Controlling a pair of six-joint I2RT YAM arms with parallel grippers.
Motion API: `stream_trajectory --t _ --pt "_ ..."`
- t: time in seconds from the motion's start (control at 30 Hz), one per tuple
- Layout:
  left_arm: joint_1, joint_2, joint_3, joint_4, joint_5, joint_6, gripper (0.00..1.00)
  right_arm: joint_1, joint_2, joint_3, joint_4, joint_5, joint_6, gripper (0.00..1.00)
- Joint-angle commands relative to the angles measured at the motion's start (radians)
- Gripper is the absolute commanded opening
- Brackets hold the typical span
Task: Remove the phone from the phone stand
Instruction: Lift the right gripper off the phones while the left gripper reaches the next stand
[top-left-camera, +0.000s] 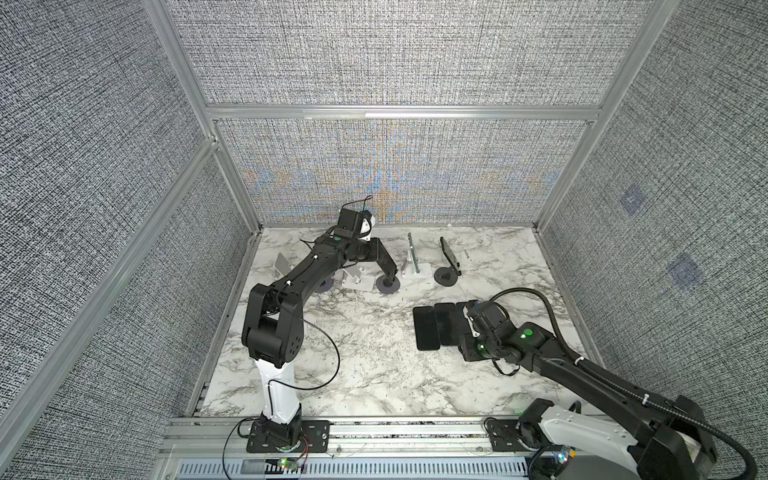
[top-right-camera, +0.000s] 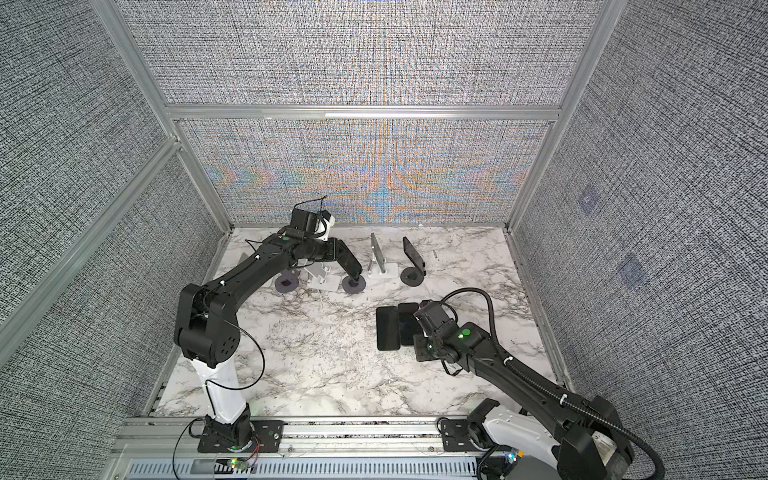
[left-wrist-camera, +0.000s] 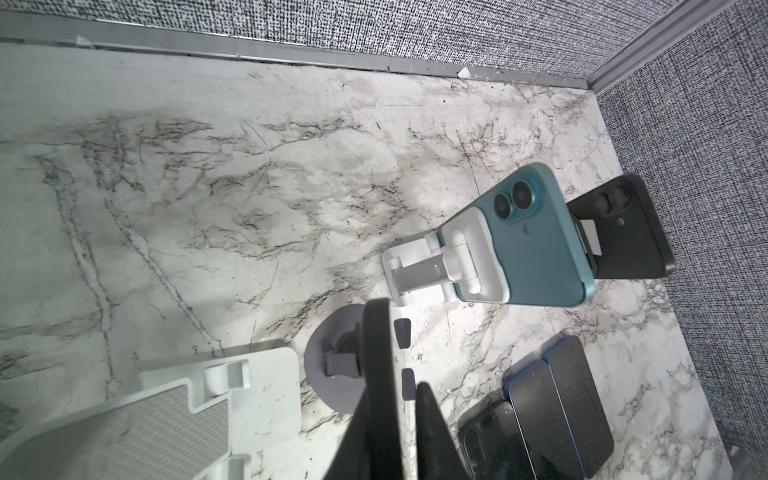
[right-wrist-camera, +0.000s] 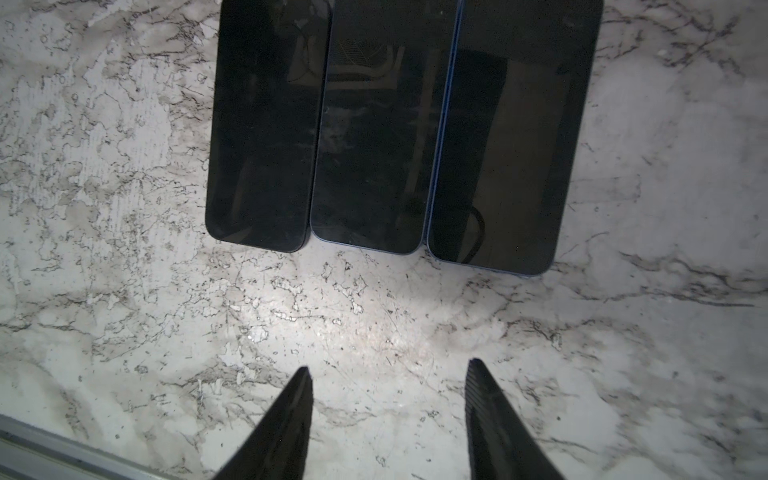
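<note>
Nearest me is the aluminium rail that carries both arm bases, along the near edge of the marble tabletop. On the right and fairly near, my right gripper hangs over bare marble. Its jaws are apart and hold nothing, and they sit just beside the short ends of three flat phones lying screens up, edge to edge.

My left arm reaches to the far side, left of the middle. There the left gripper points down at a slant, pinched onto the dark phone. I see that phone edge-on in the left wrist view, between the fingers. It sits on the grey round stand, not lifted clear.

Just right of it, a teal phone leans on a white stand. Further right, a black phone rests on a black round stand. Left of the grey stand an empty white stand sits close by.
</note>
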Motion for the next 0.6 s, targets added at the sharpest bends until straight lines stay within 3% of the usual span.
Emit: stream_trajectory --t 0.0,0.57 --pt "-0.001 0.008 0.011 -0.026 -0.024 0.008 0.09 -0.005 -0.013 -0.001 -0.027 0.012 -0.005 0.50" --pt "-0.002 -0.024 0.104 -0.108 -0.010 0.057 0.00 -0.011 -0.039 0.059 -0.099 0.014 -0.023 0.51"
